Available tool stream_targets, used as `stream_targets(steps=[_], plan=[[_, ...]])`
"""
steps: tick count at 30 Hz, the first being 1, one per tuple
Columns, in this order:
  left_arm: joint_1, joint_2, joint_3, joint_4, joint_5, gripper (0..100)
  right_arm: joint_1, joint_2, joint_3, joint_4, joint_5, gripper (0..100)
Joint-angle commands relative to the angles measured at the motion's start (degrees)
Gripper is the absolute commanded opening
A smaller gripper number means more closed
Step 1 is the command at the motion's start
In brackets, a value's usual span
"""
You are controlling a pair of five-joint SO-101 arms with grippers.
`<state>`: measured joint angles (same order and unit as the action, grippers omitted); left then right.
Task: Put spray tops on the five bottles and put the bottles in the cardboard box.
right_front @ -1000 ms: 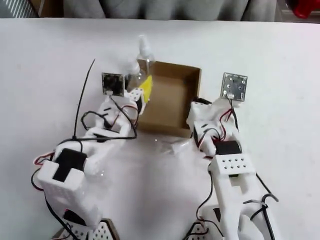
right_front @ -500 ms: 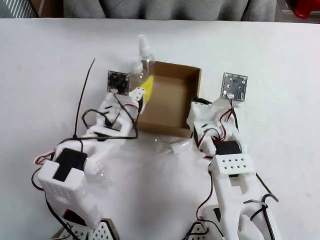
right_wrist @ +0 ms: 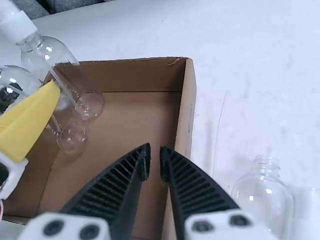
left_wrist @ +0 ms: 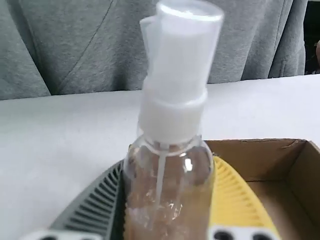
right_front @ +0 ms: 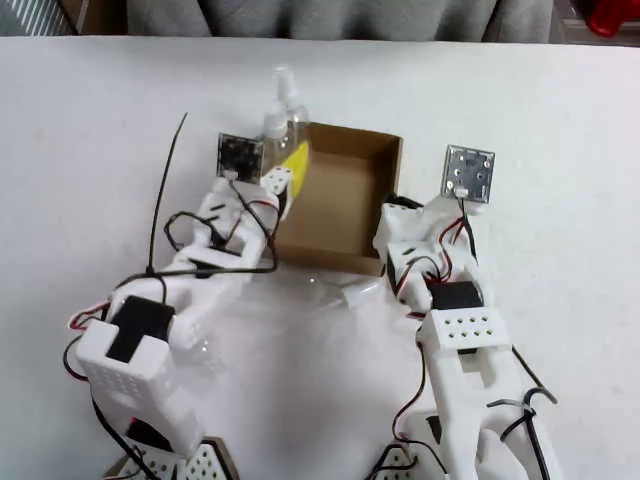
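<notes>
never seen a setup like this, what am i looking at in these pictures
Two robot arms sit at a white table. One picture looks down from above; the other two come from cameras on the arms' wrists. The left gripper holds a clear bottle with a spray top at the left edge of an open cardboard box. A second capped bottle stands behind it. The right gripper is at the box's near right corner. An uncapped bottle is on the table nearby.
</notes>
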<state>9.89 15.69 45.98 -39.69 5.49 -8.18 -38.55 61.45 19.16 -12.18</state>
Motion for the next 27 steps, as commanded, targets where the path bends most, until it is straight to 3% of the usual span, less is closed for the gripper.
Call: stream_targets(steps=[1,27], plan=[[0.48,-0.66,-4.48,0.09,-0.26,2,0.13,0.13,-3.52,-1.36,-0.09,1.6],[0.66,5.85,-7.82,-0.09,-0.26,2,-0.4,-0.31,-3.52,-1.01,0.0,1.6]])
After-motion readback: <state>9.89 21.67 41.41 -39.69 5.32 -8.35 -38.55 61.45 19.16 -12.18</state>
